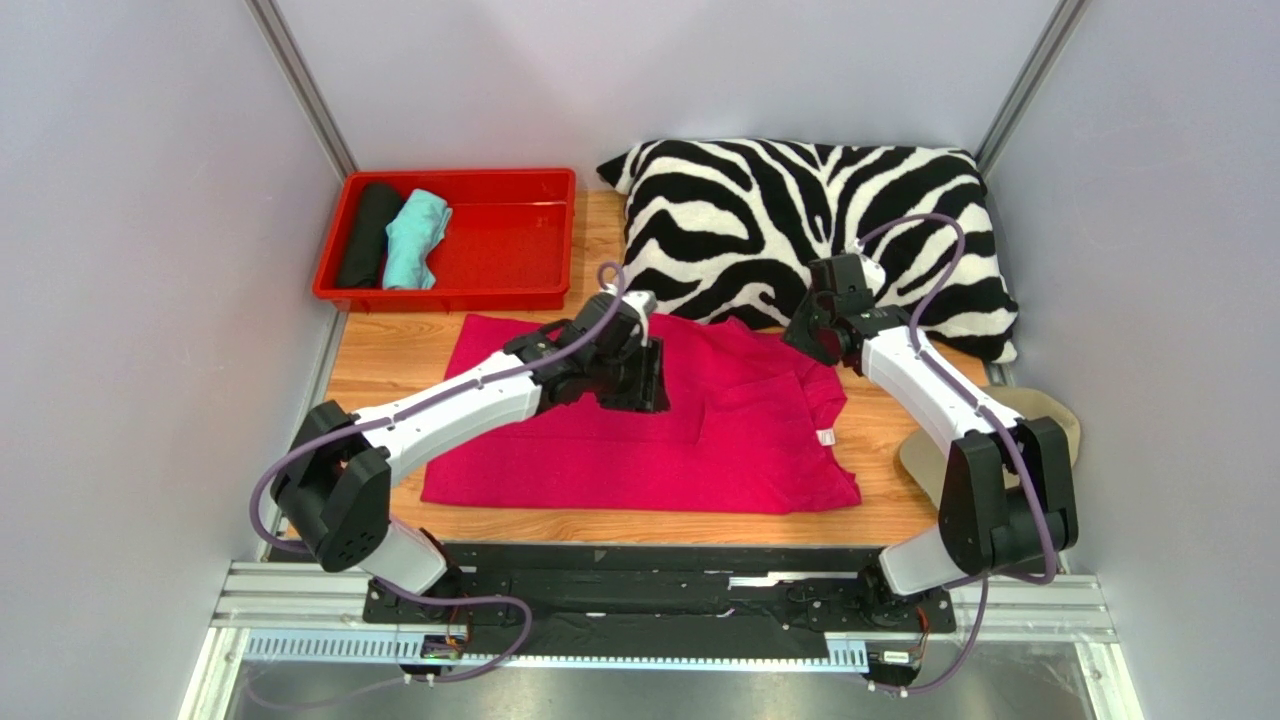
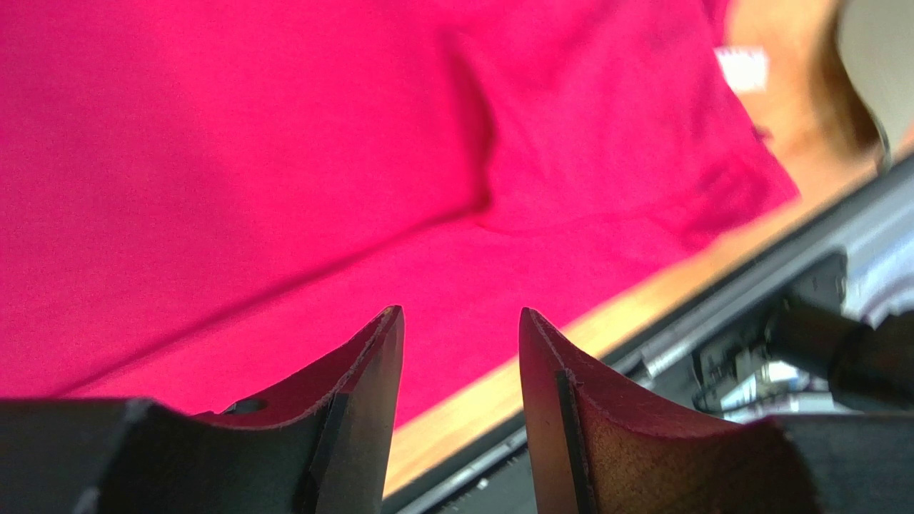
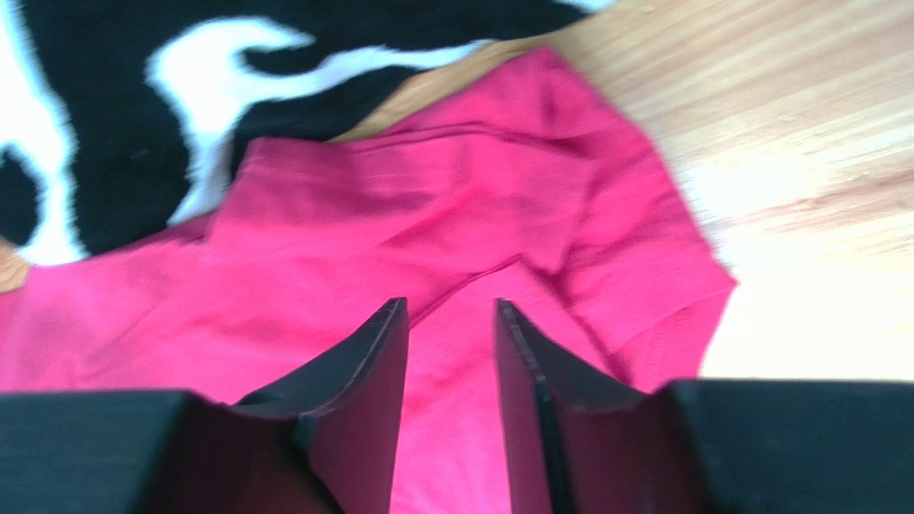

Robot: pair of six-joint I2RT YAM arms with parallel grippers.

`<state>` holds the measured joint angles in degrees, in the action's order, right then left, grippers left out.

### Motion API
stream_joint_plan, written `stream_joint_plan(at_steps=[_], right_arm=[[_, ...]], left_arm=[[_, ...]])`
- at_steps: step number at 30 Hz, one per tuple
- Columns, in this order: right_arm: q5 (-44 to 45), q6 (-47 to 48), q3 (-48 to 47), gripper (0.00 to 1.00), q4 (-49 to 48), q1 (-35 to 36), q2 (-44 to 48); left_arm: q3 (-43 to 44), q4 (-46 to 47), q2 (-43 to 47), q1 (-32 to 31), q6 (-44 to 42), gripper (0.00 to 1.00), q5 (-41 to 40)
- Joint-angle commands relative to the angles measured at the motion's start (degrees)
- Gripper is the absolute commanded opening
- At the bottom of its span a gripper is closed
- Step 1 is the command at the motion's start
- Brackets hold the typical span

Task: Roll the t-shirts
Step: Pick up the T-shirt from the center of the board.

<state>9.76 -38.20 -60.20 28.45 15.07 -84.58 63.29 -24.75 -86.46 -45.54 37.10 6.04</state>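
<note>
The hot-pink t-shirt (image 1: 721,435) lies spread flat on the wooden table, its white neck tag (image 1: 824,437) near the right edge. My left gripper (image 1: 643,375) hovers over the shirt's upper middle, open and empty; in the left wrist view (image 2: 461,321) the shirt (image 2: 268,161) lies below the fingers. My right gripper (image 1: 796,333) is above the shirt's far right corner by the pillow, open and empty; in the right wrist view (image 3: 451,311) a wrinkled sleeve (image 3: 601,246) lies under it. A black roll (image 1: 368,233) and a mint-green roll (image 1: 416,237) lie in the red tray (image 1: 519,240).
The zebra-striped pillow (image 1: 812,225) lies at the back right, touching the shirt's far edge. A beige cap (image 1: 1044,413) sits at the right behind the right arm. Grey walls close in both sides. A metal rail (image 1: 661,578) runs along the near edge.
</note>
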Motion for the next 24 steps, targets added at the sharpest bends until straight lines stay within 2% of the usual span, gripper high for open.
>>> stream_joint_plan(at_steps=[1, 13, 18, 20, 23, 24], right_arm=[[-4.22, 1.98, 1.4, 0.38, -2.78, -5.57, -2.87], [-5.72, 1.9, 2.72, 0.41, -6.65, -8.92, -10.25], [-6.16, 1.46, 1.15, 0.4, -8.58, -9.62, -13.68], [-5.89, 1.46, 0.62, 0.38, -8.67, -10.06, -14.48], [-5.28, 1.46, 0.09, 0.26, -8.58, -10.32, -13.43], [-5.1, 1.63, -0.35, 0.18, -8.32, -10.32, -13.07]], left_arm=[[0.79, -1.26, 3.92, 4.84, 0.08, 0.52, 0.11], [-0.53, -3.02, 7.44, 10.99, -0.98, 0.52, 1.6], [-1.24, -4.25, 9.37, 15.74, 0.6, 0.52, -1.28], [-1.5, -5.56, 9.73, 18.71, 2.44, 0.52, -3.22], [-1.33, -7.24, 9.2, 23.47, 5.08, 0.52, -9.18], [-1.32, -7.5, 8.5, 24.7, 5.61, 0.52, -10.08]])
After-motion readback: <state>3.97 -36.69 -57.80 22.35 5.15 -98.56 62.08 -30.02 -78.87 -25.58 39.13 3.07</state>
